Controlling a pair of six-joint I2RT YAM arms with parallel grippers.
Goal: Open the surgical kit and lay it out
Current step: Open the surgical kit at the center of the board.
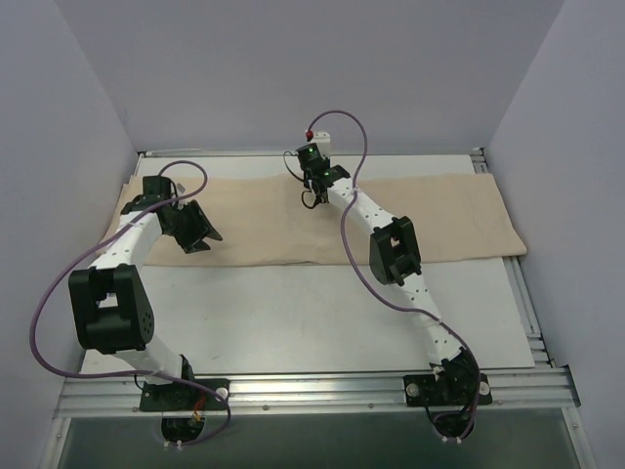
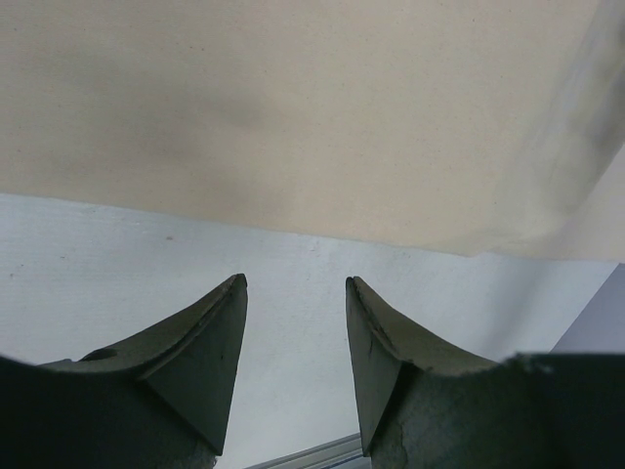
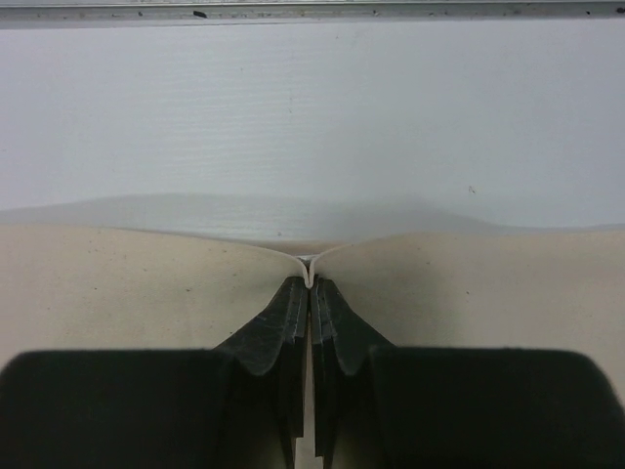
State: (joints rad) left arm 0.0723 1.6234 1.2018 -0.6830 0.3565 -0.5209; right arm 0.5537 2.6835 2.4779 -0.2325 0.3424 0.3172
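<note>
White table (image 1: pixel 322 313), beige cloth wrap (image 1: pixel 244 225) spread along its far side (faintly creased)

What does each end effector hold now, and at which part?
The right end effector pinches the beige cloth wrap at its far edge, near the middle. The left end effector is open and holds nothing.

The cloth wrap (image 1: pixel 264 220) is a large beige sheet. It lies spread in a long band across the far part of the bench (image 1: pixel 293 313), from the left side to past the right side, with soft creases. At the middle of its far edge, the right gripper (image 3: pixel 311 283) pinches a small raised fold of the fabric.
</note>
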